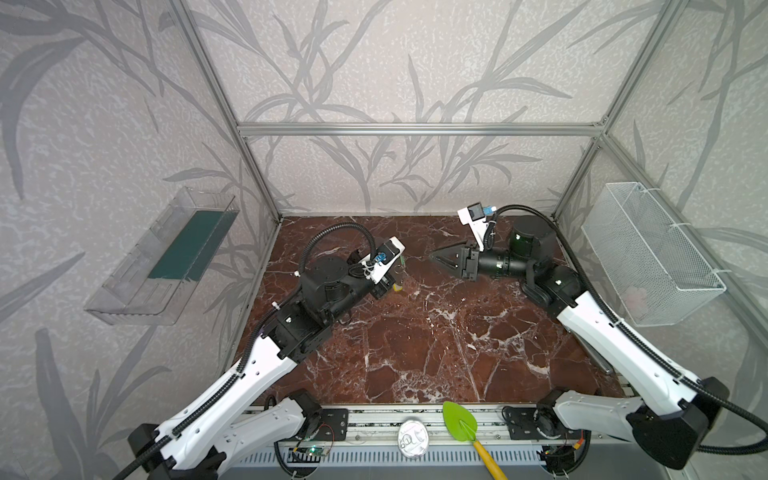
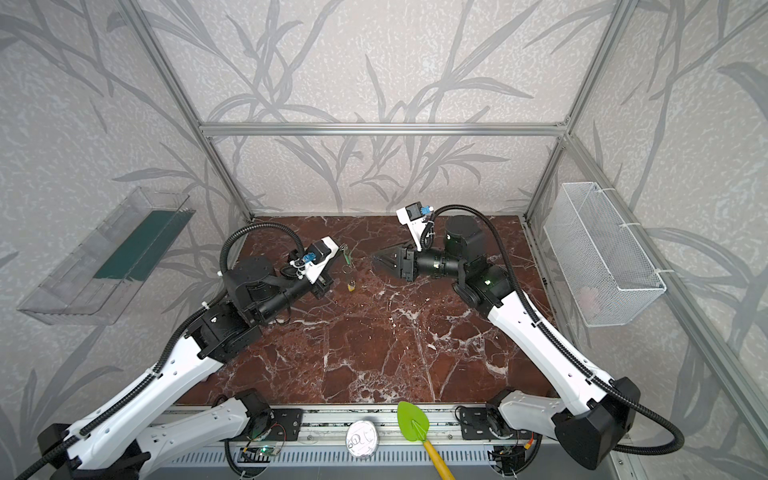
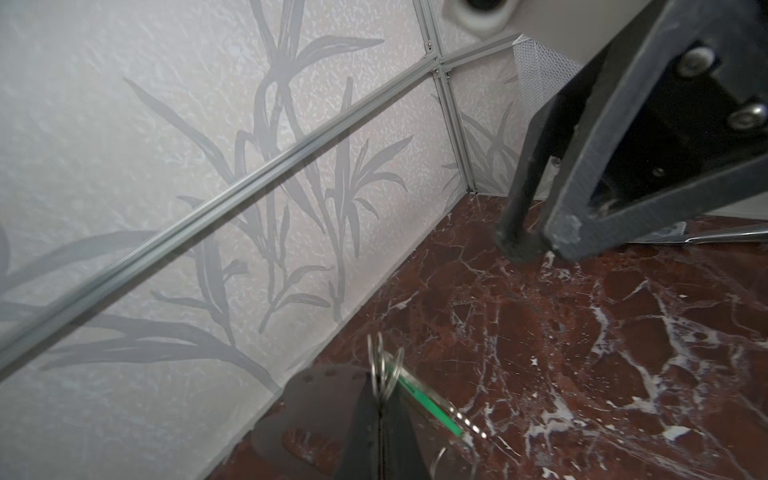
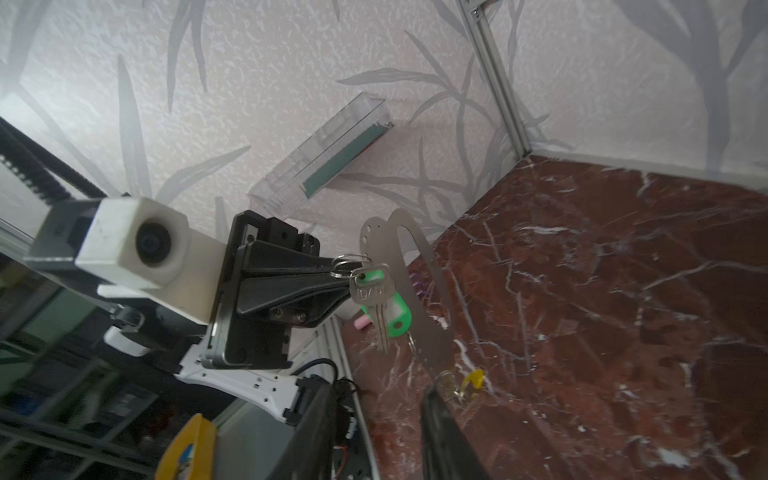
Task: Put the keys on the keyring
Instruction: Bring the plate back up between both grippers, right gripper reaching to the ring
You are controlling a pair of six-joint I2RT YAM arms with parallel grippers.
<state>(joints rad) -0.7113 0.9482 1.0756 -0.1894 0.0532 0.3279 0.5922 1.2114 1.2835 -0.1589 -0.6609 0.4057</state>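
Observation:
My left gripper [image 4: 345, 270] is shut on the wire ring of a silvery key [image 4: 372, 291] with a green tag [image 4: 399, 316], held above the marble floor. The flat grey keyring [image 4: 376, 232] hangs beside that key, and a yellow tag [image 4: 476, 378] with its small key dangles at the plate's lower end. In the left wrist view the shut gripper [image 3: 380, 405] pinches the wire ring, with the green tag [image 3: 432, 409] beside it. My right gripper [image 4: 374, 415] is open and holds nothing, a short way from the plate. In both top views the right gripper [image 1: 440, 255] [image 2: 380, 259] points at the green tag [image 2: 347, 257] and the yellow tag [image 2: 351, 286].
A clear wall bin [image 1: 166, 257] hangs on the left wall and a white mesh basket [image 1: 648, 253] on the right. A green spatula [image 1: 461, 419] and a round white lid [image 1: 411, 438] lie on the front rail. A purple item [image 4: 417, 282] shows behind the plate.

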